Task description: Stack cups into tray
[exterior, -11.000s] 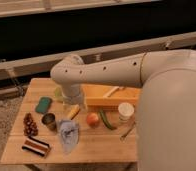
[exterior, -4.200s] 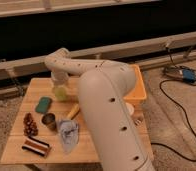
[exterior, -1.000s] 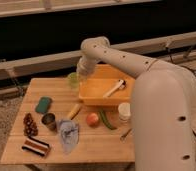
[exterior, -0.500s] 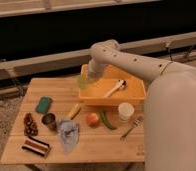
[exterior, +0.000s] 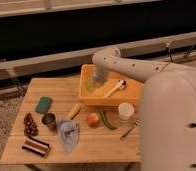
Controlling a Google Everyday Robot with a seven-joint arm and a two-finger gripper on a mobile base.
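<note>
An orange tray (exterior: 132, 94) sits at the back right of the wooden table (exterior: 51, 145). My gripper (exterior: 92, 83) is over the tray's left part, shut on a pale green cup (exterior: 90, 85) held just inside the tray. A white cup (exterior: 125, 111) stands on the table in front of the tray. A small metal cup (exterior: 49, 120) stands at the left front. A white spoon-like utensil (exterior: 114, 88) lies in the tray.
A green sponge (exterior: 43, 105), grapes (exterior: 29, 125), a striped bar (exterior: 36, 146), a blue cloth (exterior: 68, 134), a banana (exterior: 74, 110), an orange fruit (exterior: 93, 119), a green pepper (exterior: 106, 120) and a fork (exterior: 129, 129) lie on the table.
My gripper carried the green cup from the table's back left rightward and lowered it into the left part of the tray.
</note>
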